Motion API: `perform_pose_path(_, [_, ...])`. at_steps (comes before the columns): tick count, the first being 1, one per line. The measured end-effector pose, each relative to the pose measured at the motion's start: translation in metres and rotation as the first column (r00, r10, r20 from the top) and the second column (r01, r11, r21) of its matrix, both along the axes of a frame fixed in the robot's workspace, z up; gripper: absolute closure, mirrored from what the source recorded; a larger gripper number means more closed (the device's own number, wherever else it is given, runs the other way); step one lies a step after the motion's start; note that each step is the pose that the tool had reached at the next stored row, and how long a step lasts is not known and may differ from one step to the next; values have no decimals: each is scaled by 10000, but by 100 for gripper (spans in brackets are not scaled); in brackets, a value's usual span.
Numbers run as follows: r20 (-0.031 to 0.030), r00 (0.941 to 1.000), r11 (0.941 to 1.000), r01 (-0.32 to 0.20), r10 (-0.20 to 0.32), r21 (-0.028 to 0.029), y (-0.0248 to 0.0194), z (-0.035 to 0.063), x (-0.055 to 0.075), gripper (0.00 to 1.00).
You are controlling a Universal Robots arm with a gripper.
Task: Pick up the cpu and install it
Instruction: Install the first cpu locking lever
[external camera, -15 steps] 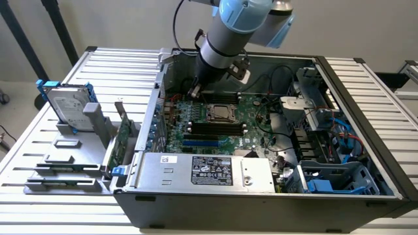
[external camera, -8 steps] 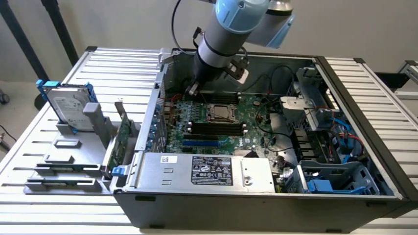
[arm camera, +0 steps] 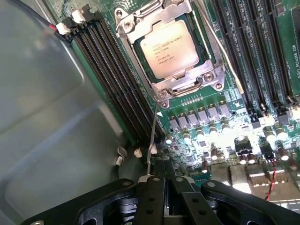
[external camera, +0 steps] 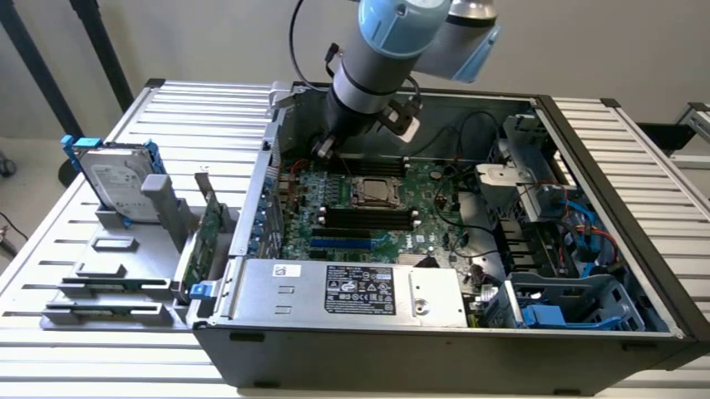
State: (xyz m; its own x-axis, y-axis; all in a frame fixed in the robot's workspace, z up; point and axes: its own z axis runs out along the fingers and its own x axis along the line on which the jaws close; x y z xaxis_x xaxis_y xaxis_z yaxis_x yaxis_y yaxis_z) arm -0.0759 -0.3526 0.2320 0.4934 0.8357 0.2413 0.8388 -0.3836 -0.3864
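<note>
Our tool [arm camera: 162, 182] shut, holding nothing; cpu [arm camera: 171, 44] seated in socket [arm camera: 187, 83] ahead; tool tip at socket lever [arm camera: 152, 136], likely for latching.

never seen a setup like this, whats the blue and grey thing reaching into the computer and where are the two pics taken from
It is a robot arm reaching into an open computer case on a slatted metal table. One picture comes from a camera off the arm, the other from a camera on its wrist, looking past the black jaws at the motherboard. The jaws are shut with no chip between them. The cpu sits in its socket on the board. On the exterior view's left, a grey stand holds a hard drive and a green card.
</note>
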Motion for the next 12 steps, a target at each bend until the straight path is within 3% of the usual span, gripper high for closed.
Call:
perform_pose_path(6, [0, 9975, 9975, 706, -706, 38, 0, 0, -10, 89])
perform_pose_path(12, [-2, 9909, 9909, 1346, -1346, 57, 0, 21, -16, 89])
